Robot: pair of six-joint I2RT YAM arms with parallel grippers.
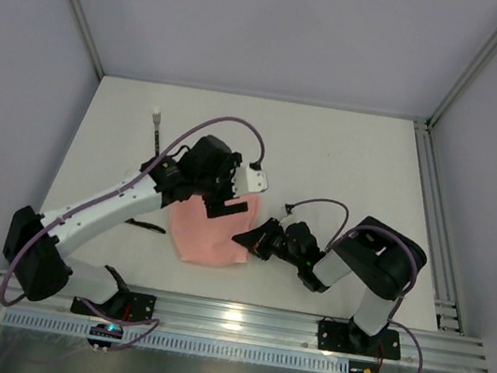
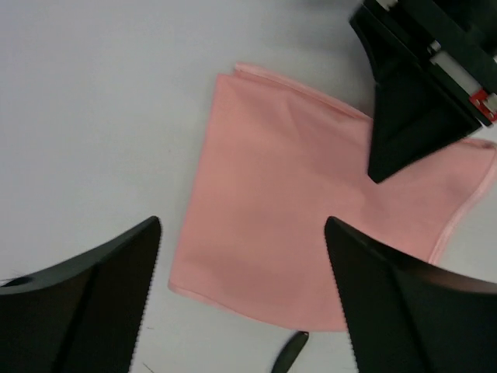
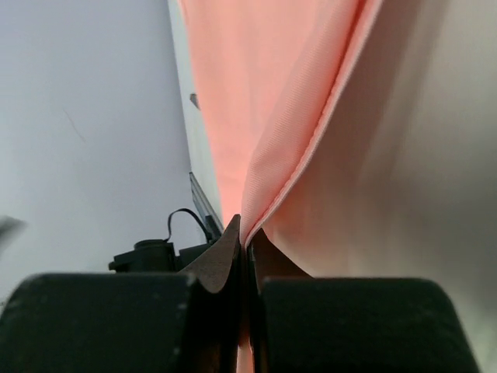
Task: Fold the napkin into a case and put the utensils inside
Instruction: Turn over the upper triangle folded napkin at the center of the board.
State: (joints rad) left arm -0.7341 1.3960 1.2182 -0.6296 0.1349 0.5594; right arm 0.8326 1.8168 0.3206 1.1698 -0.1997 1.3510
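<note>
Two arms work over a white tabletop.

Top view: the napkin lies flat near the tabletop's near edge, about midway along it, folded to a rough rectangle (salmon-pink, soft, matte). Nothing rests on it or shows tucked inside. The left gripper hangs over its far edge, and the right gripper meets its right edge. One utensil, a thin dark stick, lies toward the far left corner. A second dark stick pokes out from under the left arm, left of the napkin.

Left wrist view: the left gripper is released, its serrated black fingers spread wide above the napkin, grasping nothing. The cloth is smooth, with doubled layers along one hemmed edge. A rounded black tip lies at the napkin's edge; I cannot tell what it belongs to.

Right wrist view: the right gripper is clenched on the napkin, a fine-woven hem pinched between its fingers.
</note>
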